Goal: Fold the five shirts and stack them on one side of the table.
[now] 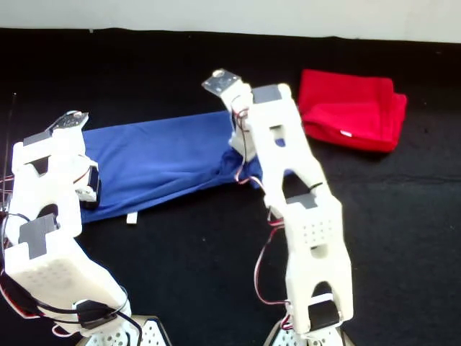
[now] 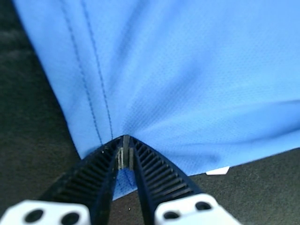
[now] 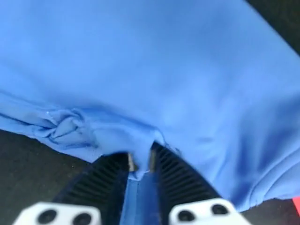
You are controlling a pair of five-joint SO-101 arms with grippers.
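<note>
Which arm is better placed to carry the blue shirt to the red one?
Probably right: the right gripper pinches the blue shirt at the end nearest the folded red shirt; the left gripper holds the far end.

The blue shirt (image 2: pixel 187 84) is matt, finely pitted knit cloth. The red shirt (image 1: pixel 349 108) at two o'clock looks softer, perhaps fleecy.

I see a blue shirt (image 1: pixel 158 162) in a fine mesh weave with two darker blue stitch lines (image 2: pixel 87 93) and a white tag (image 1: pixel 132 218), a solid red shirt (image 1: pixel 351 108), a black table (image 1: pixel 209 259), white arms (image 1: pixel 313 238), and a black ribbed left gripper (image 2: pixel 125 150) and right gripper (image 3: pixel 139 164)
</note>
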